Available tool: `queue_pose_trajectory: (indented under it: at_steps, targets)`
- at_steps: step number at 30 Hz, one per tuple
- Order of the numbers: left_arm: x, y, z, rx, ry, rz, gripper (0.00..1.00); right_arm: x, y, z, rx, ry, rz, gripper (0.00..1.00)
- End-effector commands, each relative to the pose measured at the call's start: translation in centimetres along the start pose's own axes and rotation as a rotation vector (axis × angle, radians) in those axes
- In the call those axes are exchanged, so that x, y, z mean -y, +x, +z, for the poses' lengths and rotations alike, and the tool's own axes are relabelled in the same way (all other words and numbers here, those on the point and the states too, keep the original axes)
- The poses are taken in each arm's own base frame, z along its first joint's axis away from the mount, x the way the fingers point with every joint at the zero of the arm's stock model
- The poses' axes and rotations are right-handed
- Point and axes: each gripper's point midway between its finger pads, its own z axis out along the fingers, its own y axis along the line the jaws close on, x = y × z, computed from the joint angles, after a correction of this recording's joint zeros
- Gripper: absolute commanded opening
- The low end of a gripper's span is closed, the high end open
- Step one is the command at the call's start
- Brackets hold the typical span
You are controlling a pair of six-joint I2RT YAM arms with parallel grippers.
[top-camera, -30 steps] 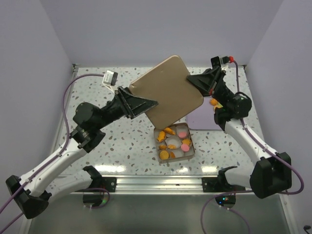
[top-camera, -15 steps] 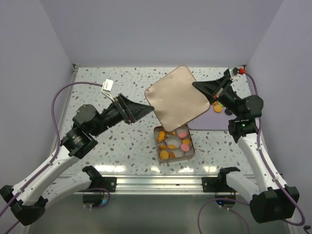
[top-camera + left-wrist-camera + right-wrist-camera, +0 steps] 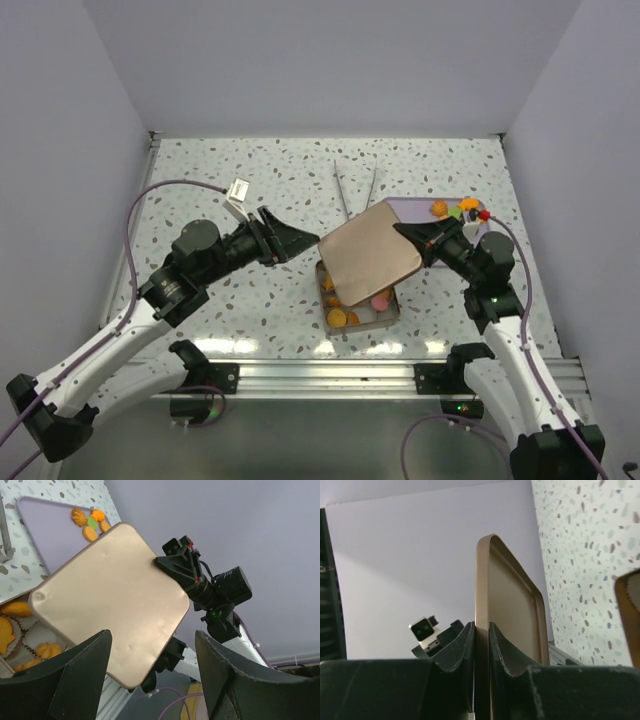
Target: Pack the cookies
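Pinching one edge of the tan metal lid (image 3: 370, 250), the right tool (image 3: 403, 232) holds it tilted above the open tin (image 3: 391, 313). The right wrist view shows both fingers (image 3: 457, 647) pressed against the lid's rim, one on each face. From above, the lid hides the far part of the tin; whether the two touch cannot be told. The left tool (image 3: 298, 241) hangs just beside the lid's left corner with its fingers (image 3: 82, 670) spread wide and nothing between them. Most of the cookies (image 3: 340, 318) lie in the tin: orange pieces along its left and near sides, some in white paper cups (image 3: 362, 312), and a pink round (image 3: 381, 298) at the lid's near edge. A few more orange cookies (image 3: 439, 209) rest at the far right end of the lavender tray (image 3: 410, 208), with a small green piece beside them. Metal tongs (image 3: 352, 190) lie on the speckled surface (image 3: 250, 180) beyond the lid, apart from both arms.
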Motion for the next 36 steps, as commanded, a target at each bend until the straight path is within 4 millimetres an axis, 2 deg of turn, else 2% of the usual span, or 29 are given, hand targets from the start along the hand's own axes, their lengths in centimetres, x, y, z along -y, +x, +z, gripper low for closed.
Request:
queue_pose_trajectory:
  at_steps: [1,6,17,18,20,29,32,33,35,36]
  targets:
    - [-0.4,0.3,0.3,-0.009,0.010,0.022,0.72,2.6,-0.8,-0.5,0.065,0.003,0.062,0.00]
    - [-1.6,1.3,0.7,-0.049,-0.011,0.023,0.72,6.3,-1.1,-1.2,0.106,0.013,0.086,0.00]
    - [-5.6,4.1,1.1,-0.129,-0.091,0.032,0.71,10.3,-2.0,-1.8,0.173,0.000,0.087,0.00]
    - [-5.9,4.4,1.1,-0.136,-0.097,0.027,0.71,11.6,-2.1,-1.9,0.179,0.018,0.102,0.00]
    - [-6.1,4.5,1.0,-0.137,-0.098,0.025,0.71,12.5,-2.3,-1.9,0.187,0.021,0.106,0.00]
    - [-7.1,5.2,0.6,-0.142,-0.116,0.020,0.70,13.9,-2.1,-1.9,0.174,0.052,0.053,0.00]
    - [-7.5,5.4,0.7,-0.147,-0.124,0.022,0.70,14.9,-1.9,-2.3,0.172,0.108,0.041,0.00]
    - [-7.7,5.5,0.7,-0.150,-0.129,0.021,0.70,16.2,-1.7,-2.5,0.169,0.168,0.034,0.00]
    - [-8.0,5.7,0.6,-0.150,-0.135,0.022,0.69,16.4,-1.5,-2.7,0.158,0.202,0.009,0.00]
    - [-8.1,5.7,0.6,-0.150,-0.136,0.024,0.70,17.5,-1.3,-3.0,0.152,0.262,-0.004,0.00]
